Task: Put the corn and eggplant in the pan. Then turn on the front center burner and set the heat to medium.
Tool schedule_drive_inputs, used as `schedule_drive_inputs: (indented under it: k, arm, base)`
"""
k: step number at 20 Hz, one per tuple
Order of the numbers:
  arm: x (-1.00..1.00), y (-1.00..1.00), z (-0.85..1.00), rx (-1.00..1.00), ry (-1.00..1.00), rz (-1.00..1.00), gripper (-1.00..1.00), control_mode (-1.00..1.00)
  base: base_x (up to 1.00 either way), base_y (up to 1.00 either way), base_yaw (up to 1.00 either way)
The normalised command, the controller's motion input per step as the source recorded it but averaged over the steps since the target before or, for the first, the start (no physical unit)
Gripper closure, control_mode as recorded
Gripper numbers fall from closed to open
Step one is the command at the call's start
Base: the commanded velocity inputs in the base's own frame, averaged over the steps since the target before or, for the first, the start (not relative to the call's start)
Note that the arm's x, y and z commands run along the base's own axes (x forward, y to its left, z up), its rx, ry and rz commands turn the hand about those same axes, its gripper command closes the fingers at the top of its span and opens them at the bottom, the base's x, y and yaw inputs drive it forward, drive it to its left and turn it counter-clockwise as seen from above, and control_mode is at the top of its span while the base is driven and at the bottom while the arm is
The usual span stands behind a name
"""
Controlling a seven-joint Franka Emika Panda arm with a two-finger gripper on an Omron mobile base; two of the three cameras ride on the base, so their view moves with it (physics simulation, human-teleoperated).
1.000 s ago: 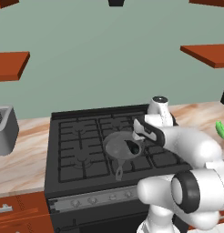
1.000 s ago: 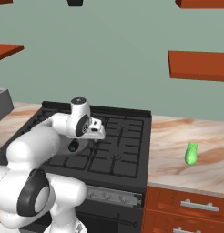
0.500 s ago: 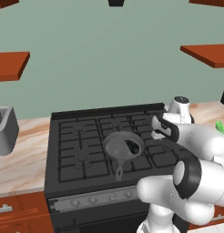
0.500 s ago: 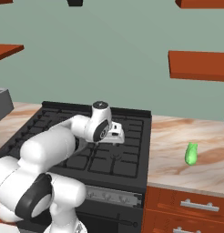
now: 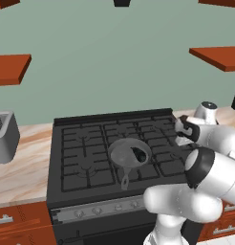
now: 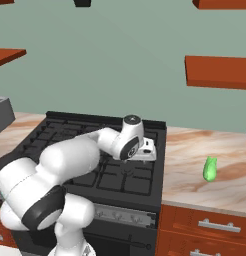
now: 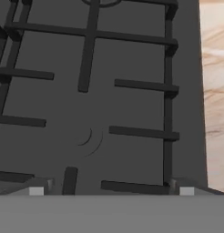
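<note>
The dark-grey pan (image 5: pixel 123 154) stands on the middle of the black stove, over the front center burner (image 5: pixel 144 171), its handle pointing at the stove's front. The small dark eggplant (image 5: pixel 138 154) lies inside it. On the marble counter to the right of the stove lies the green corn (image 6: pixel 210 169). My gripper (image 5: pixel 185 130) (image 6: pixel 148 148) hovers over the stove's right-hand grates, between pan and corn. In the hand view the gripper (image 7: pixel 111 190) is open, its fingertips (image 7: pixel 36 191) wide apart with nothing between them, over a right burner section near the counter edge.
A row of knobs (image 5: pixel 105 208) runs along the stove's front panel. A grey toaster (image 5: pixel 5 136) sits on the left counter. Brown shelves (image 6: pixel 217 72) hang on the wall above the right counter (image 6: pixel 195 145).
The gripper has swung right, from above the pan to the stove's right side. The eggplant stays in the pan; the corn has not moved.
</note>
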Motion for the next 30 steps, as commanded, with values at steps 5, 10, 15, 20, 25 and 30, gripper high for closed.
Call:
schedule_drive_inputs:
  k: [5,10,15,20,25,30]
  arm:
    - [0.01,-0.67,0.0,0.0,0.0,0.0,-1.0,-1.0]
    - [0.0,-0.64,0.0,0.0,0.03,-0.02,-1.0,-1.0]
    - [-0.03,-0.58,0.0,0.0,0.03,-0.08,-1.0,-1.0]
    - [0.0,-0.51,0.0,0.0,0.0,-0.1,-1.0,-1.0]
    - [0.0,-0.33,0.0,0.0,0.0,-0.13,-1.0,-1.0]
    - [0.0,-0.03,-0.01,0.0,0.0,-0.04,-1.0,-1.0]
  base:
    - [0.0,0.0,0.0]
    - [0.0,0.0,0.0]
    - [0.0,0.0,0.0]
    - [0.0,0.0,0.0]
    - [0.0,0.0,0.0]
    - [0.0,0.0,0.0]
